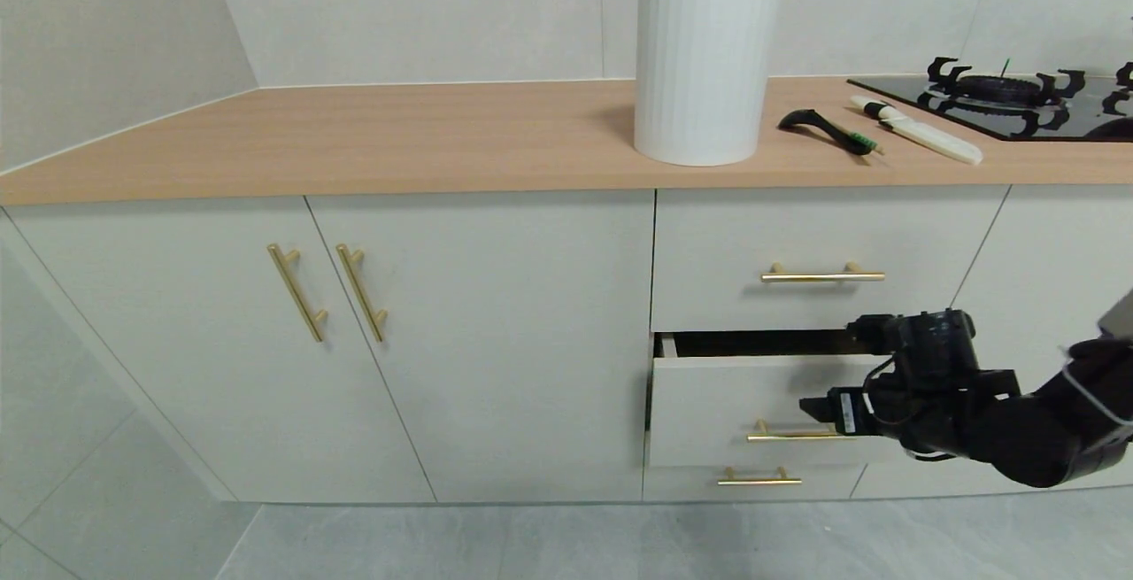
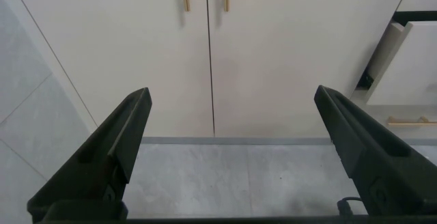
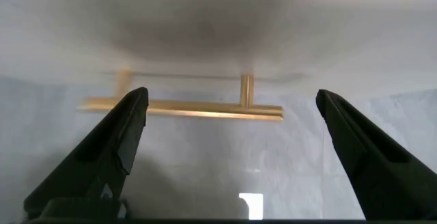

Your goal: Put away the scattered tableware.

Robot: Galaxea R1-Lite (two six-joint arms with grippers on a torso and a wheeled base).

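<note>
Over on the left, the pair of cupboard doors [image 1: 354, 341] with their slanting gold handles are closed. The left gripper [image 2: 232, 98] hangs low in front of them with its fingers spread wide and nothing between them, facing the foot of the doors and the grey floor. Further along the wooden countertop [image 1: 398, 137] stands a tall white ribbed canister [image 1: 704, 58]. Just to its right lie the two loose pieces of tableware: a black-handled utensil [image 1: 828, 130] and, close beside it but apart, a long white utensil [image 1: 921, 130] that reaches toward the edge of the black hob [image 1: 1018, 106]. Both lie flat on the counter with nothing touching them. Below them is a stack of three drawers. The top one is shut, and the middle drawer [image 1: 735, 394] stands out a little way, showing a dark slit along its top; I can't see what is inside. The right gripper [image 1: 821, 413] is down at that drawer's front, level with its gold handle [image 1: 792, 434]. Its fingers are apart with a gold bar between them rather than clamped on it, though I can't tell whether they touch it. As I judge it, the job is barely begun: a drawer is cracked open as a place for the things, but it looks too narrow a gap to drop anything in, and both utensils have yet to be picked up and put away.
</note>
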